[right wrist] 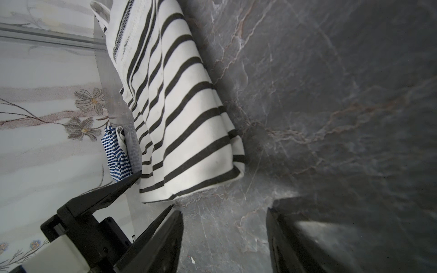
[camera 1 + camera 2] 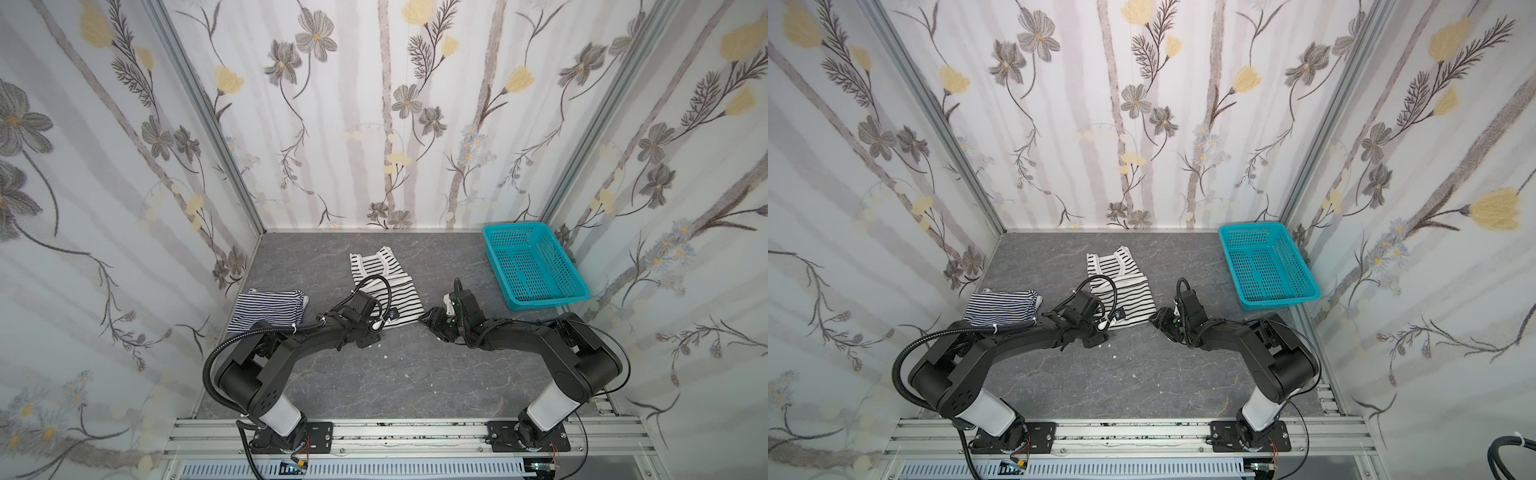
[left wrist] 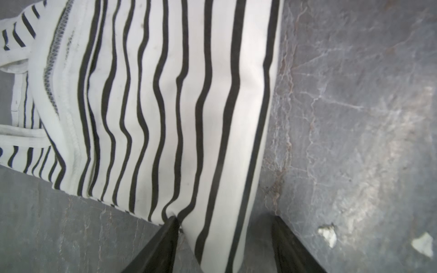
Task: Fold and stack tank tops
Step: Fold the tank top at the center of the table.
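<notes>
A white tank top with wide black stripes (image 2: 388,286) (image 2: 1127,291) lies folded mid-table. The navy-and-white fine-striped tank top (image 2: 270,309) (image 2: 1000,309) lies folded to its left, apart from it. My left gripper (image 2: 379,326) (image 3: 225,219) is open at the white top's near-left corner. That corner's cloth (image 3: 212,165) runs between the fingers, and one fingertip (image 3: 173,222) touches the hem. My right gripper (image 2: 432,321) (image 1: 223,212) is open over bare table just off the top's near-right corner (image 1: 189,141), with nothing between its fingers. The navy top (image 1: 115,153) shows behind.
A turquoise perforated basket (image 2: 536,266) (image 2: 1266,262) stands at the back right, with nothing in it. Small white scraps (image 2: 384,356) (image 3: 327,234) lie on the grey marbled table (image 2: 395,386). Flowered walls close the left, back and right sides.
</notes>
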Available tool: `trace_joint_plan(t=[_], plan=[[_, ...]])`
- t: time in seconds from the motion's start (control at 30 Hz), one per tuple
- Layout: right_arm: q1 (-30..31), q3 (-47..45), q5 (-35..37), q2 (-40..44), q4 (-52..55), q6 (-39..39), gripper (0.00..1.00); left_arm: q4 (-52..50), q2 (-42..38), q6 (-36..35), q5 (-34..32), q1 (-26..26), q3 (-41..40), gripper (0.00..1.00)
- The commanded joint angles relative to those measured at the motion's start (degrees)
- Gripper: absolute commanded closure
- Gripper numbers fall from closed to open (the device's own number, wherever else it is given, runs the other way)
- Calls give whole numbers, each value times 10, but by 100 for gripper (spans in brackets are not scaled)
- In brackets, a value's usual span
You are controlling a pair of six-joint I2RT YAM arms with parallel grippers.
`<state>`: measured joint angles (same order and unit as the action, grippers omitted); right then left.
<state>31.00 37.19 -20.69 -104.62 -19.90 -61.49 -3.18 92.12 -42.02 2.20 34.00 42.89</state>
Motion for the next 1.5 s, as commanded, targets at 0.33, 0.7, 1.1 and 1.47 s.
trace_joint_plan(t=[0.33,0.7,1.1,1.47], plan=[[0,5,3,-12,-18,-12,42,-90,12,-35,27,-23,13,50],[0,13,-1,-43,-37,-26,44,-134,38,-38,53,-22,30,49],[-30,-43,28,-52,-99,-83,49,-134,55,-34,42,-23,46,83],[-35,-30,8,-70,-114,-74,50,-133,62,-25,64,-33,49,90]])
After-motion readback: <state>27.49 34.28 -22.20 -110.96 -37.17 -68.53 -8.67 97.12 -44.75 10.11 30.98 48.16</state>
